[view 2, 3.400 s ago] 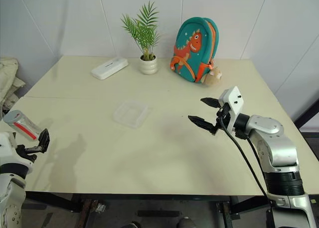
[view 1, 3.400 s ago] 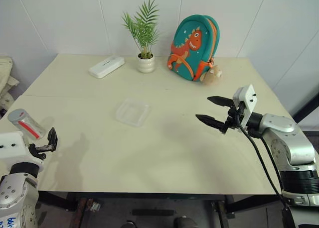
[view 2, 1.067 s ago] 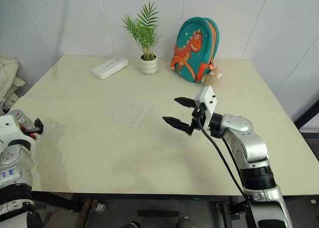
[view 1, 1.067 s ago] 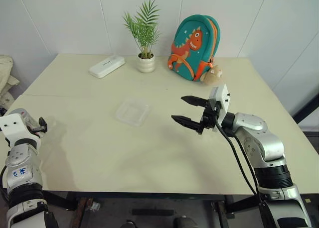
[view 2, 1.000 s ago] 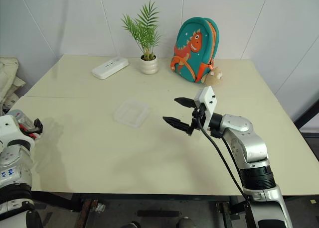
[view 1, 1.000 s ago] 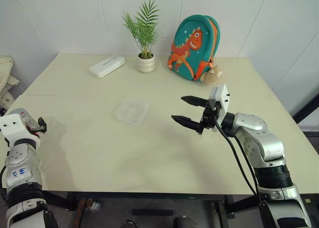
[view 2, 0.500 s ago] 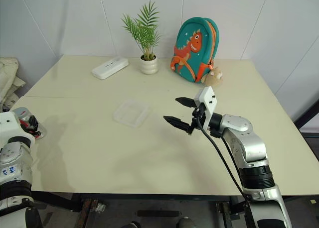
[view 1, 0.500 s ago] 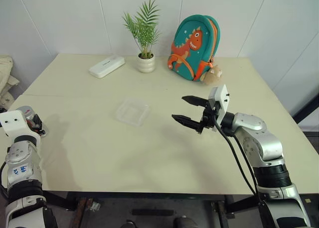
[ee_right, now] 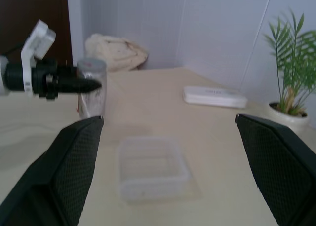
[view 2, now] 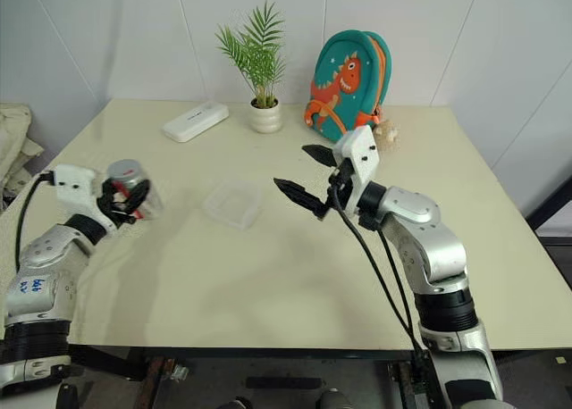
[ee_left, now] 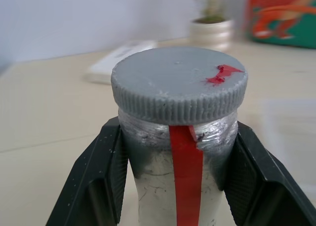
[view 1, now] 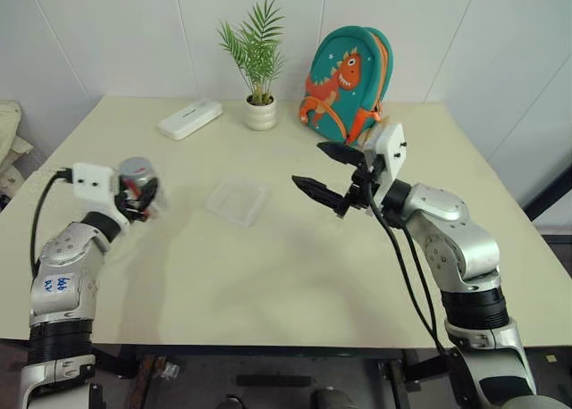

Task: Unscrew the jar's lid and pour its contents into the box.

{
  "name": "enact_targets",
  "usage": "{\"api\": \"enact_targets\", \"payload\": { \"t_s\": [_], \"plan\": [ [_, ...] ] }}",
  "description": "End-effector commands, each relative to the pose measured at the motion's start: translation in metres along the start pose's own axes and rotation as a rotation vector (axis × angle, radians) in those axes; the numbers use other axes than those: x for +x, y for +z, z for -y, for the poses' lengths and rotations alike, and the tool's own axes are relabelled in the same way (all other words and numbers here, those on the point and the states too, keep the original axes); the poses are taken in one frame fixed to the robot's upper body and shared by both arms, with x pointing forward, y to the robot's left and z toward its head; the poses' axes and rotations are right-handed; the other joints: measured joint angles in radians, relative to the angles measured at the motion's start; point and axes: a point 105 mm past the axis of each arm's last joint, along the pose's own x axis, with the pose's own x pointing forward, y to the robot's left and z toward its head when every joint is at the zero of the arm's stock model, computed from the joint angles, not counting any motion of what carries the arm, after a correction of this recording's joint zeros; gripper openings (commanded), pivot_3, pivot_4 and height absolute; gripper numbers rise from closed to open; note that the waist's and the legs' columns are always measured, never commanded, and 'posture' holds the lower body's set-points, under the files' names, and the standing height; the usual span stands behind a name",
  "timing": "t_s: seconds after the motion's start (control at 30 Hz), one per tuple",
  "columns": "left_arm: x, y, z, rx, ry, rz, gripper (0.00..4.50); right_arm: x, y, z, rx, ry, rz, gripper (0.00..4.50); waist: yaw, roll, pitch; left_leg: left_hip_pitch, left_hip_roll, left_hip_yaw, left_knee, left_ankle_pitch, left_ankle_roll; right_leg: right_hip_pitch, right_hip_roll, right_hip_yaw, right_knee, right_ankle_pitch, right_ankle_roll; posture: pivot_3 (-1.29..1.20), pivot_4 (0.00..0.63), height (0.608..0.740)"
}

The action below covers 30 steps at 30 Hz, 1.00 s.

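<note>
I have the left gripper (ee_left: pixel 173 181) clamped on the body of the jar (view 1: pixel 138 179), holding it upright above the table (view 1: pixel 268 275) to the left of the clear plastic box (view 1: pixel 238 200), the grey lid (ee_left: pixel 178 83) screwed on. My right gripper (view 1: pixel 326 172), jaws wide apart, hovers just right of the box. As I judge it, unscrewing is the step in hand: next, the right jaws must close around the lid and twist.
</note>
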Motion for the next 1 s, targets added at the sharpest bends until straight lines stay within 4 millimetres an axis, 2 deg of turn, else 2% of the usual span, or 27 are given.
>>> {"api": "enact_targets", "payload": {
  "t_s": [0.03, 0.23, 0.43, 0.53, 1.0],
  "plan": [
    [0.001, 0.025, 0.033, -0.004, -0.237, 0.032, 2.21, 0.014, 0.025, -0.012, 0.0, -0.027, 0.058, 4.5, -0.001, 0.0, 0.0, 0.0, 0.0, 0.0, 0.0, 0.0, 0.0, 0.0, 0.0, 0.0, 0.0, 0.0, 0.0, 0.0, 0.15, 0.74],
    [0.006, 0.04, 0.083, -0.007, -0.557, 0.021, 2.21, 0.033, 0.033, -0.038, 0.072, -0.025, 0.06, 4.5, 0.001, 0.0, 0.0, 0.0, 0.0, 0.0, 0.0, 0.0, -0.001, 0.0, 0.0, 0.0, 0.0, 0.0, -0.001, 0.0, 0.15, 0.74],
    [0.003, 0.039, 0.111, -0.047, -0.661, 0.027, 2.21, 0.038, 0.027, -0.056, 0.106, 0.001, 0.021, 4.5, 0.0, 0.0, 0.0, -0.001, 0.0, 0.0, -0.001, 0.0, 0.0, -0.001, 0.0, 0.0, -0.001, 0.0, -0.001, 0.0, 0.15, 0.74],
    [-0.003, 0.034, 0.129, -0.072, -0.7, 0.037, 2.21, 0.041, 0.016, -0.066, 0.086, 0.029, -0.024, 4.5, -0.003, 0.0, 0.0, -0.001, 0.0, 0.0, -0.001, 0.0, 0.0, -0.001, 0.0, 0.0, 0.0, -0.001, -0.001, 0.0, 0.15, 0.74],
    [-0.021, 0.037, 0.151, -0.022, -0.732, 0.092, 2.21, 0.044, 0.0, -0.085, 0.107, 0.094, -0.082, 4.5, -0.001, 0.0, 0.0, -0.001, 0.0, -0.001, -0.001, 0.0, 0.0, -0.001, 0.0, 0.0, -0.001, -0.001, -0.001, 0.0, 0.15, 0.74]
  ]
}}
